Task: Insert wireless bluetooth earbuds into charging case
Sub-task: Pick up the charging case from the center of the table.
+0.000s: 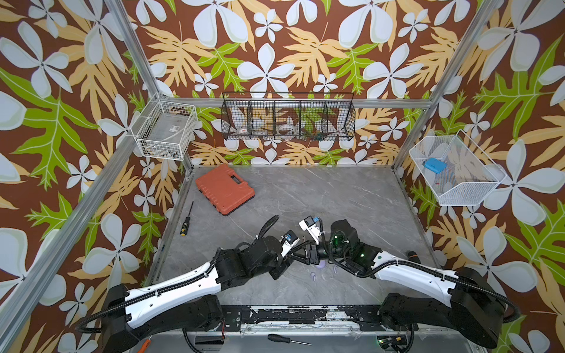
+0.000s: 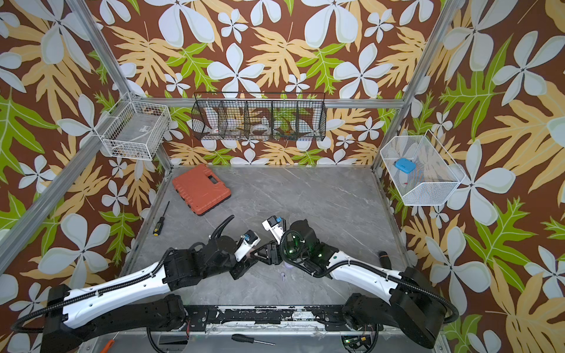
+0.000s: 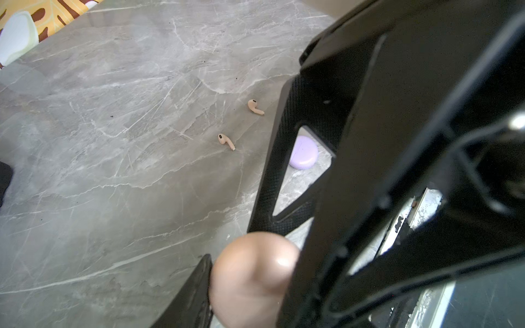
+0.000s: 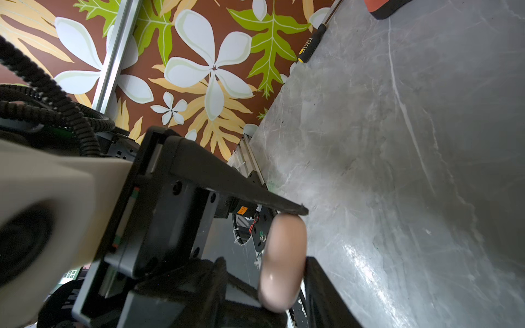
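The left gripper (image 3: 245, 252) is clenched on a round, glossy pale pink plastic charging case (image 3: 252, 284), with a black finger against each side of it. The right gripper (image 4: 267, 262) meets it head-on; its fingers stand on either side of the same case, seen edge-on in the right wrist view, but I cannot tell whether they press it. A pale pink stemmed plastic earbud (image 3: 226, 141) lies loose on the grey marble tabletop (image 3: 113, 147), ahead of the left gripper and well apart from its fingers. A second pale pink earbud (image 3: 255, 107) lies near the first, farther from that gripper; both are outside any case. A round lavender plastic case (image 3: 304, 153) rests on the tabletop near them, showing through the triangular cut-out of a black finger. In a top view it lies just beside the right gripper, on the side toward the arm bases.
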`<state>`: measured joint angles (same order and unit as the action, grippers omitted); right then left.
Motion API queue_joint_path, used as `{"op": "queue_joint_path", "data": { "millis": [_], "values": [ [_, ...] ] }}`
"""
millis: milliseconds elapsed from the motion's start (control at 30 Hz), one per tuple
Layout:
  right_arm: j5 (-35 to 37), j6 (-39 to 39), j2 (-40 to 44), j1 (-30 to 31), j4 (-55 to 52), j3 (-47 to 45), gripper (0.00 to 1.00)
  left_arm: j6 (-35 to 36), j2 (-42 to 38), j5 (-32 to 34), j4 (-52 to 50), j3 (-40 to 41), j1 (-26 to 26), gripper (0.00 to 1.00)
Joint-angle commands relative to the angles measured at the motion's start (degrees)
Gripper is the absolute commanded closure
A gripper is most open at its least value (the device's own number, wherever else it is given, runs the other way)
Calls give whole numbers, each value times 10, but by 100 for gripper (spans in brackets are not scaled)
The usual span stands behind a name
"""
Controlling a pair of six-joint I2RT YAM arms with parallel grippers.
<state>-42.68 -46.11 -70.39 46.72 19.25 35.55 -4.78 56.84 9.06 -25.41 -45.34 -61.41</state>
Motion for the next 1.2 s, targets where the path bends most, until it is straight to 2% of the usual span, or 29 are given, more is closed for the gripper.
{"op": "queue_joint_path", "data": {
  "millis": [0, 200, 367, 667, 1167],
  "values": [
    [-90, 36, 0, 6, -92, 27, 56, -1, -7, 25, 84, 2, 2, 68],
    [-104, 96, -21, 5, -215, 80, 56, 2, -9, 11, 84, 4, 2, 68],
    [-101, 128, -37, 3, -271, 100, 57, 4, -4, 9, 81, 3, 2, 69],
    [-97, 125, -43, 2, -270, 89, 63, 6, -4, 17, 83, 3, 2, 69],
    [-106, 114, -39, 2, -255, 88, 88, 6, -2, 25, 84, 0, 2, 67]
  ]
}}
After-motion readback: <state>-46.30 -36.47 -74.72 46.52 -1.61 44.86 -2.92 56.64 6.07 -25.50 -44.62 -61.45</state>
